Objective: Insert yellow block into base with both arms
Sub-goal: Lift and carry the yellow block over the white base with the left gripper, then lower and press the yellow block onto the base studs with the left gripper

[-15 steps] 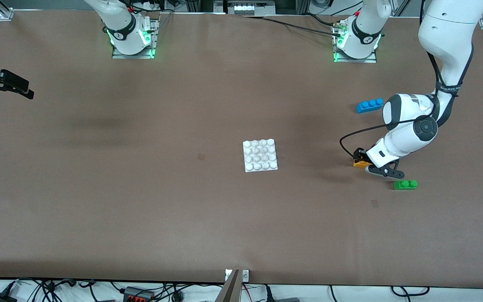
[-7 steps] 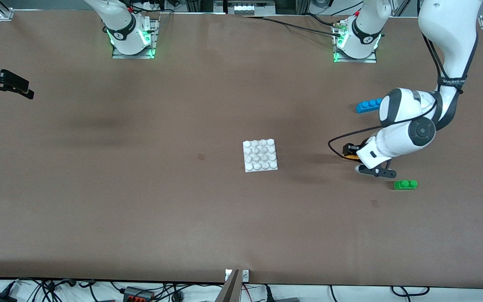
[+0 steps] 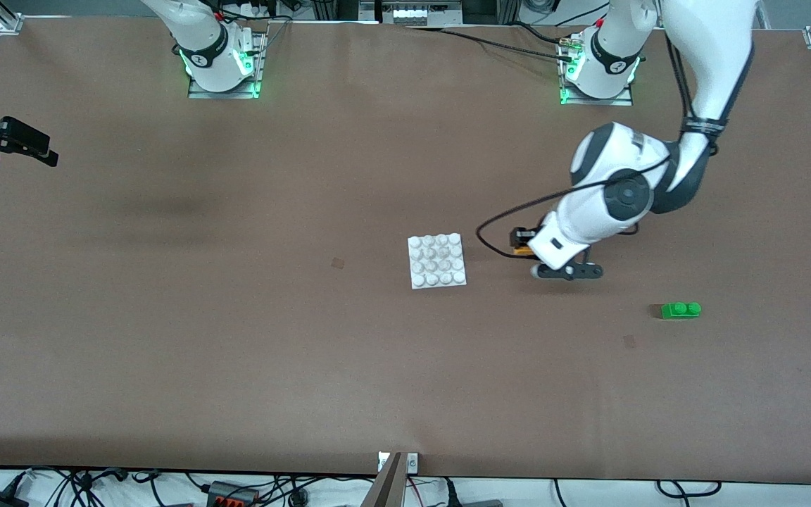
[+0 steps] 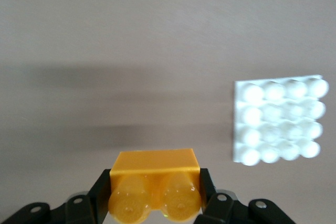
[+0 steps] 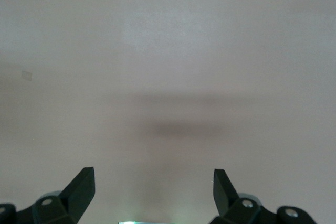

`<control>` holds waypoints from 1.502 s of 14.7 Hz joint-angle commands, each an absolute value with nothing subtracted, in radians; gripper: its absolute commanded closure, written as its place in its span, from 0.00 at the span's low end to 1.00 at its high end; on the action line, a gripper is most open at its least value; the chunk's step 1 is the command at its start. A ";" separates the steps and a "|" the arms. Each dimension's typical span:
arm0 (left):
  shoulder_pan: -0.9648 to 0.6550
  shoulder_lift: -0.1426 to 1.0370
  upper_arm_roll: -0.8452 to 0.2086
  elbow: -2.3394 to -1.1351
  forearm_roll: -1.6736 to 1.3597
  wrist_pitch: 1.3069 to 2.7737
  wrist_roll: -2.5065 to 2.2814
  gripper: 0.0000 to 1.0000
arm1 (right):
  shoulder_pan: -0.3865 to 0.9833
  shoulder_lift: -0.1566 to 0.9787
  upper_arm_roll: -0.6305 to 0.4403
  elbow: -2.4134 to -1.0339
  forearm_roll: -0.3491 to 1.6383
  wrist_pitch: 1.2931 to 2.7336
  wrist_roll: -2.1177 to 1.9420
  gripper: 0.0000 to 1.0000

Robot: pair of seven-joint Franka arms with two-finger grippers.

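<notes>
My left gripper (image 3: 522, 243) is shut on the yellow block (image 3: 520, 249) and holds it above the bare table, a short way from the base (image 3: 437, 260) toward the left arm's end. In the left wrist view the block (image 4: 156, 179) sits between the black fingers (image 4: 102, 190) with its two studs facing the camera, and the white base (image 4: 278, 121) lies flat farther off. My right gripper (image 3: 43, 149) is open and empty and waits over the right arm's end of the table. The right wrist view (image 5: 153, 187) shows only bare table between its fingers.
A green two-stud brick (image 3: 681, 310) lies on the table toward the left arm's end, nearer to the front camera than my left gripper. The left arm's forearm (image 3: 610, 190) hangs over the spot where the blue brick lay, so that brick is hidden.
My left arm has lifted the yellow block and carried it from beside the green brick toward the base. It now covers the blue brick. The right arm has not moved.
</notes>
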State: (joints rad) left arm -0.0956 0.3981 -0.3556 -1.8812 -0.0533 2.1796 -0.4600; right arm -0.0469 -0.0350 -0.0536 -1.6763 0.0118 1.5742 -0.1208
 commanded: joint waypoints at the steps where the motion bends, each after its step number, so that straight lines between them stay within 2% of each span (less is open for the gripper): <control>1: -0.162 0.478 -0.353 -1.772 -0.058 2.163 -0.573 0.59 | -0.041 -0.026 -0.054 -1.654 0.012 1.560 -0.113 0.00; 5: -0.256 0.554 -0.345 -1.698 -0.057 2.167 -0.680 0.60 | -0.040 -0.026 -0.054 -1.654 0.012 1.560 -0.114 0.00; 9: -0.326 0.638 -0.336 -1.637 -0.054 2.250 -0.728 0.60 | -0.034 -0.026 -0.054 -1.654 0.012 1.559 -0.113 0.00; 11: -0.403 0.664 -0.269 -1.589 -0.051 2.249 -0.742 0.61 | -0.034 -0.026 -0.054 -1.654 0.012 1.559 -0.114 0.00; 22: -0.446 0.707 -0.245 -1.582 0.014 2.301 -0.742 0.62 | -0.032 -0.026 -0.054 -1.654 0.012 1.555 -0.113 0.00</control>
